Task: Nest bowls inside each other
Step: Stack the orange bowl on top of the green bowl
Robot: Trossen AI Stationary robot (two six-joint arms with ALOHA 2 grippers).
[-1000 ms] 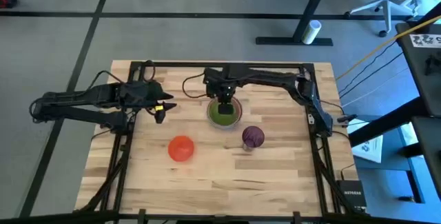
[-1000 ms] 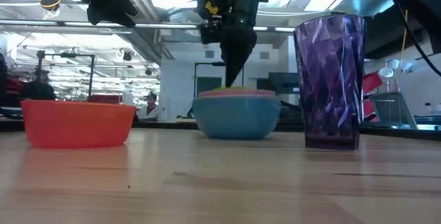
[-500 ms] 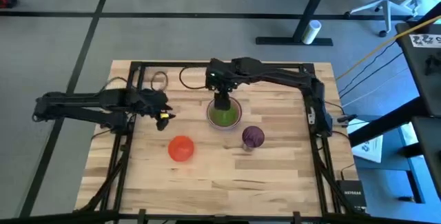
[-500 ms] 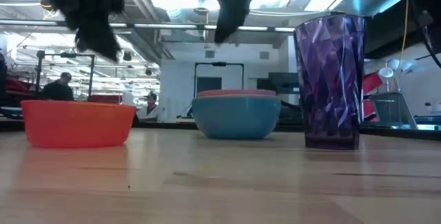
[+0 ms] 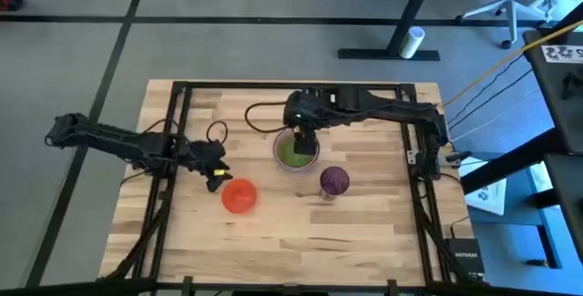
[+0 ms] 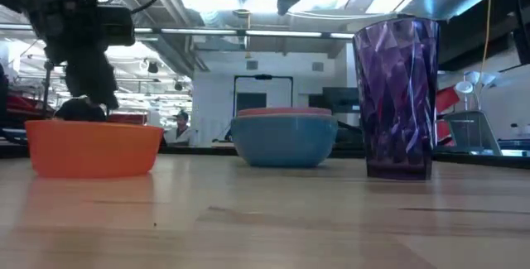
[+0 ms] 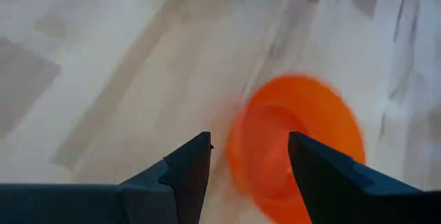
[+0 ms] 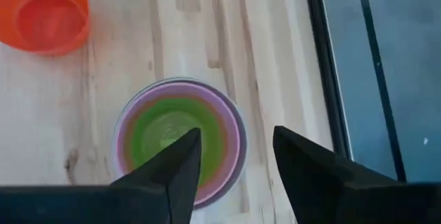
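Left jaws point(image 5: 216, 177): released; I have brought them down from mid-bench to the small round orange-red plastic bowl point(image 5: 240, 196), just ahead of them, ready to grasp its rim.
Right jaws point(image 8: 231, 156): released, risen above the nested stack of plastic bowls point(image 5: 296, 151), green innermost.
Purple faceted plastic cup point(image 5: 334, 180): unmoved, waiting beside the stack.

A light wooden table point(image 5: 291, 232) with a dark frame is sitting on grey floor. Off past the far right corner a white cylinder point(image 5: 414, 41) is lying next to a desk leg, and a white office chair point(image 5: 510, 0) is parked farther right. A yellow cable point(image 5: 492, 68) is running diagonally on the right, and papers point(image 5: 487, 196) are lying there too.
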